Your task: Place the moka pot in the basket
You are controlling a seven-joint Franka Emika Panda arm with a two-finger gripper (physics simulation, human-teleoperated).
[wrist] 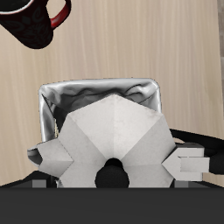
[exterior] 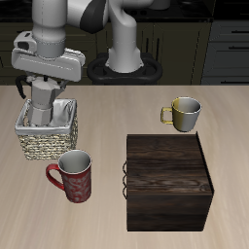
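While pincer (exterior: 45,109) covers it, moka pot (wrist: 115,131) blocks basket (wrist: 52,94).

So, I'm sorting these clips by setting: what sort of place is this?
Probably a simulated kitchen: dark cabinets with drawers behind a wooden table that holds mugs, one red and one with a yellow handle.

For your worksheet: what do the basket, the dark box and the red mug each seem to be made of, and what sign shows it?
The basket: woven wicker by its plaited beige-grey wall, with a pale lining, probably cloth. The dark box: apparently wood, matte, with streaky grain. The red mug: likely glazed ceramic, going by its patterned red surface, though a render leaves that open.
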